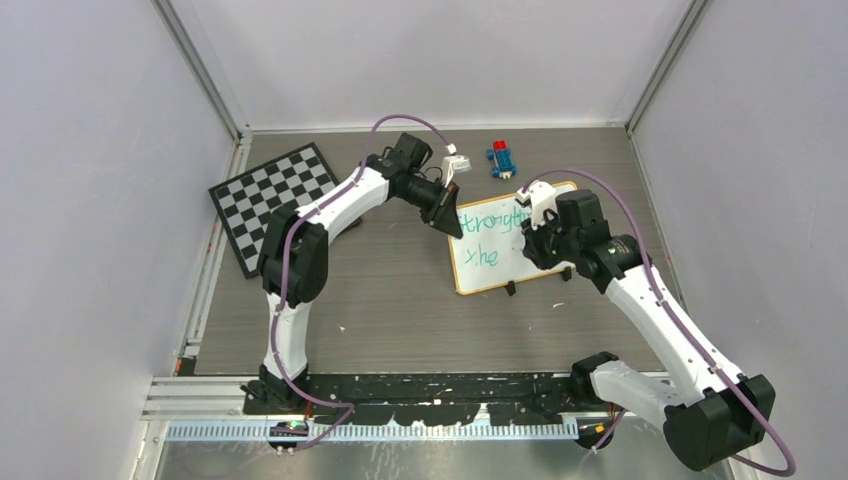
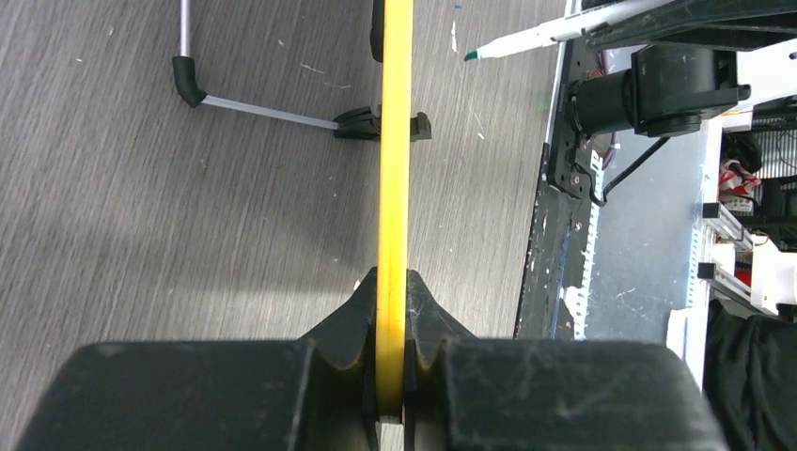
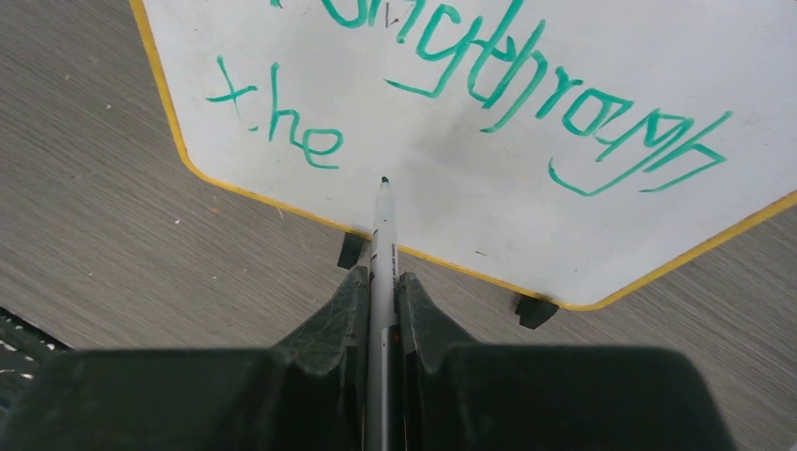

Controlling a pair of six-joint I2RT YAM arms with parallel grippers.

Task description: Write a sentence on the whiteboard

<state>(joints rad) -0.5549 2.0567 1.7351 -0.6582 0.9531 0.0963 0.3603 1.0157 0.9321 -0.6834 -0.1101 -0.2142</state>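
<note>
The whiteboard (image 1: 500, 262) stands on the table at centre right, its frame edge-on and yellow in the left wrist view (image 2: 395, 141). My left gripper (image 1: 447, 215) is shut on the board's left edge. The sentence (image 3: 489, 85) is green handwriting: a first line running into "through", and "the" (image 3: 282, 117) below it. My right gripper (image 1: 535, 240) is shut on a white marker (image 3: 382, 235). Its dark tip (image 3: 383, 179) sits over the board just right of "the". I cannot tell whether it touches. The marker tip also shows in the left wrist view (image 2: 472, 55).
A black-and-white checkerboard (image 1: 275, 200) lies at the left. A small red-and-blue block toy (image 1: 502, 158) sits behind the board. Two black clips (image 3: 536, 310) stick out of the board's near edge. The black rail (image 1: 430, 385) runs along the table front.
</note>
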